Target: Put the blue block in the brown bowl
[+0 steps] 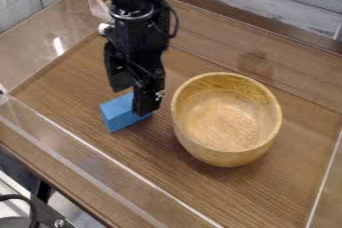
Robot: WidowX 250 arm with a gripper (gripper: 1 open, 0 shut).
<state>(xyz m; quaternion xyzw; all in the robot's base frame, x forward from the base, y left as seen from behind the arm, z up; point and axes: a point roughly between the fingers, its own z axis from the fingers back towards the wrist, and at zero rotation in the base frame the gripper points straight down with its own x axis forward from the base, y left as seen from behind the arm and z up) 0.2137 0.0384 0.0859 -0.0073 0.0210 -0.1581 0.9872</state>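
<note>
The blue block (118,115) lies on the wooden table, left of the brown bowl (229,118). My black gripper (134,88) points straight down over the block's upper right part, its fingers open, one finger (146,97) hanging between block and bowl. Nothing is held between the jaws. Part of the block is hidden behind the fingers. The bowl is upright and empty.
A green-and-white marker (103,31) lies behind the arm near the back left. Clear plastic walls (80,175) rim the table's front and left sides. A light wooden surface runs along the back.
</note>
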